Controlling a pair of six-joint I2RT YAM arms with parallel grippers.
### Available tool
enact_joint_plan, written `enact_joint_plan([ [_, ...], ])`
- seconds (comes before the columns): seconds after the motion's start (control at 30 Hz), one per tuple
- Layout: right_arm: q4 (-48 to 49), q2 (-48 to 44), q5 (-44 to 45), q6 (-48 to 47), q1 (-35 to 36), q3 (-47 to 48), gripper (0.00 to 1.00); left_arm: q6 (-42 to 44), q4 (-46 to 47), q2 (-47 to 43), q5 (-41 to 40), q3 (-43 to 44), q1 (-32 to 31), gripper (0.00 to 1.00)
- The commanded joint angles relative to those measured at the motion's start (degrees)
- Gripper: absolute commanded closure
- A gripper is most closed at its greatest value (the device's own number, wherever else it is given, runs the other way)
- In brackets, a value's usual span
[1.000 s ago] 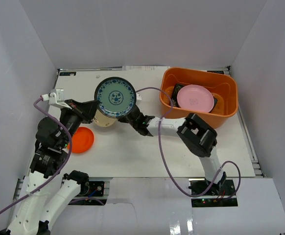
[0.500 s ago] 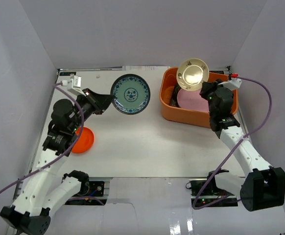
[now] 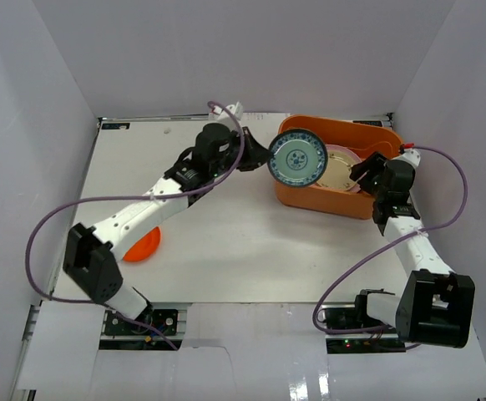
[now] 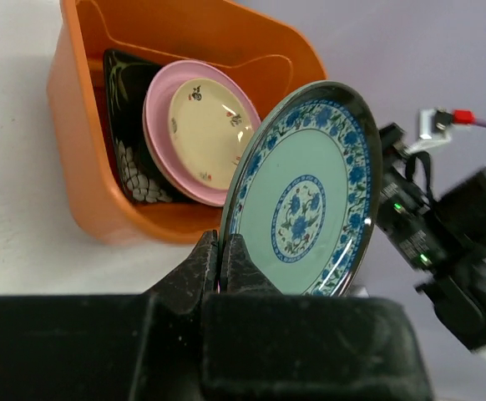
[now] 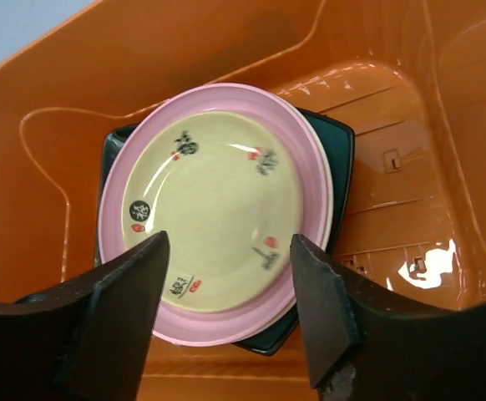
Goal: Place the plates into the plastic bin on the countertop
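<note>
My left gripper (image 4: 224, 251) is shut on the rim of the small blue-patterned plate (image 4: 306, 196), which is held face up. In the top view this plate (image 3: 297, 161) hangs over the near left rim of the orange plastic bin (image 3: 377, 142). Inside the bin a small beige plate (image 5: 218, 192) lies on the pink round plate (image 5: 118, 217), which rests on a black floral square plate (image 4: 126, 142). My right gripper (image 5: 230, 251) hovers open just above the beige plate, with nothing between its fingers. A small orange plate (image 3: 143, 245) lies on the white countertop (image 3: 226, 242), partly under my left arm.
White walls enclose the countertop on three sides. The left arm stretches diagonally from the near left across to the bin. The right arm's purple cable (image 3: 368, 259) loops over the table near the right base. The bin's ribbed floor (image 5: 393, 192) shows bare to the right of the stack.
My right gripper has opened and left the beige plate on the pink plate in the bin. My left arm has carried the blue-patterned plate rightward to the bin's rim.
</note>
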Motion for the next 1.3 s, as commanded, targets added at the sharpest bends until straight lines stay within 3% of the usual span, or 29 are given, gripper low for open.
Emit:
enact_joint_plan([
  [0.0,-1.0,-1.8,-4.4,0.6,-2.3,1.9,0.3,2.6,-1.5,9.7,-5.2,9.4,-2.4,1.0],
  [0.13,-3.5,-9.3,-6.8,1.7,-4.1,3.7,0.28,3.9,-6.7,22.5,-7.9,22.6,-4.7,1.0],
  [0.2,-4.5,-14.5,-7.2,1.9,-4.1,4.5,0.36,4.4,-10.2,27.3,-8.3,31.3,-5.3,1.0],
  [0.27,-6.5,-17.5,-8.1,2.0,-4.2,5.3,0.5,5.1,-13.1,33.9,-10.0,39.2,-6.2,1.0],
  [0.33,-8.1,-21.4,-10.3,2.1,-4.1,6.1,0.55,5.8,-15.7,40.0,-10.7,46.5,-6.8,1.0],
  [0.43,-9.8,-22.0,-15.8,1.3,-4.0,6.8,0.53,5.7,-17.7,44.8,-10.5,51.9,-7.1,1.0],
  [0.57,-10.4,-23.7,-22.3,0.7,-3.7,6.7,0.46,4.6,-17.5,48.9,-8.3,55.2,-7.2,0.7],
  [0.6,-10.6,-23.8,-23.3,0.4,-3.4,7.2,0.45,4.5,-17.4,48.8,-7.6,55.1,-7.3,0.56],
  [0.63,-10.6,-24.0,-24.2,-0.1,-3.0,7.3,0.42,4.9,-16.7,48.3,-7.3,54.9,-7.3,0.48],
  [0.7,-10.7,-24.2,-27.2,-0.1,-1.7,6.6,0.4,5.6,-15.6,45.7,-7.3,54.0,-7.3,0.28],
  [0.83,-8.2,-24.8,-27.4,2.2,5.5,2.1,0.39,9.8,-12.1,36.0,-9.9,48.8,-7.3,0.1],
  [0.97,-6.4,-20.7,-16.4,1.3,21.8,0.4,0.39,14.6,-8.3,21.0,-14.9,37.6,-7.3,0.02],
  [1.0,-5.8,-17.4,-13.9,1.1,30.3,0.4,0.38,15.6,-6.8,13.5,-18.0,31.0,-7.2,0.02],
  [1.07,-3.8,-13.1,-6.4,1.1,38.6,0.7,0.37,17.9,-5.2,5.3,-21.3,23.1,-7.2,0.02],
  [1.1,-1.0,-10.6,-4.3,1.3,45.8,1.0,0.36,18.4,-3.4,-3.4,-22.8,18.7,-7.2,0.02],
  [1.13,0.7,-4.8,-2.2,1.4,48.8,2.3,0.36,18.8,-2.8,-7.8,-25.9,10.0,-7.1,0.02],
  [1.27,6.2,11.8,0.3,3.4,58.3,9.4,0.34,19.5,-3.4,-28.7,-33.4,-8.9,-7.0,0.02],
])
